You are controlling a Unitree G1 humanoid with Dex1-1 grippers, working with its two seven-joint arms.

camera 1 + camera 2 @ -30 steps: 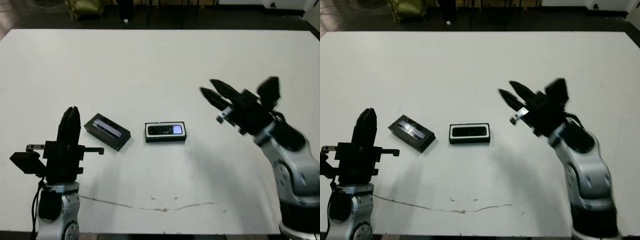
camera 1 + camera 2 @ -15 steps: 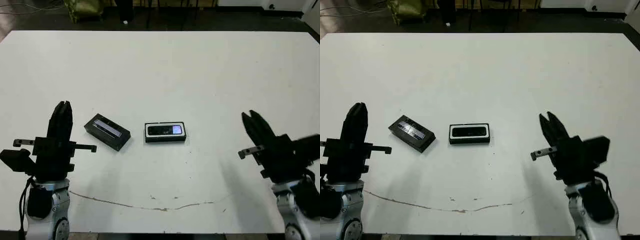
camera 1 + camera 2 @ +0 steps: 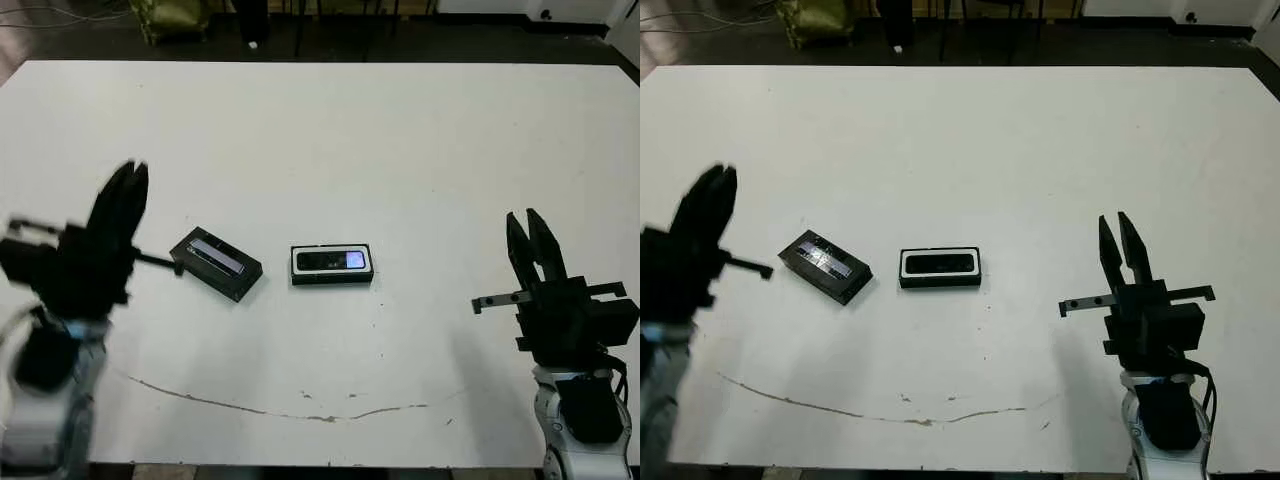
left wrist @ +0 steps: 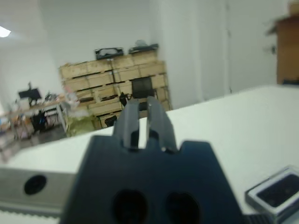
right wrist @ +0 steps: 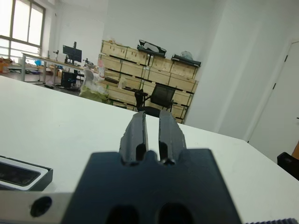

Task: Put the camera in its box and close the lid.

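Observation:
The box [image 3: 332, 264], a shallow black tray with a white lining, sits at the table's middle. The camera [image 3: 330, 261] lies inside it, a bluish glint at its right end. Left of the box, apart from it and turned at an angle, rests the lid [image 3: 215, 263], black with a silvery-grey strip. My left gripper [image 3: 130, 175] hovers blurred left of the lid, fingers together and empty. At the near right, far from the box, my right gripper [image 3: 523, 217] points upward, its fingers [image 5: 138, 128] close together with nothing between them.
A thin brown line [image 3: 300, 410] runs across the white table [image 3: 350, 130] near its front edge. Beyond the far edge lie dark floor and an olive bag [image 3: 170, 15]. The wrist views show stacked cardboard boxes [image 5: 149, 70] and an office chair.
My right arm has drawn back from beside the box to the near right and now points upright. My left gripper has swung up and leftward, blurred. Box, camera and lid have not moved.

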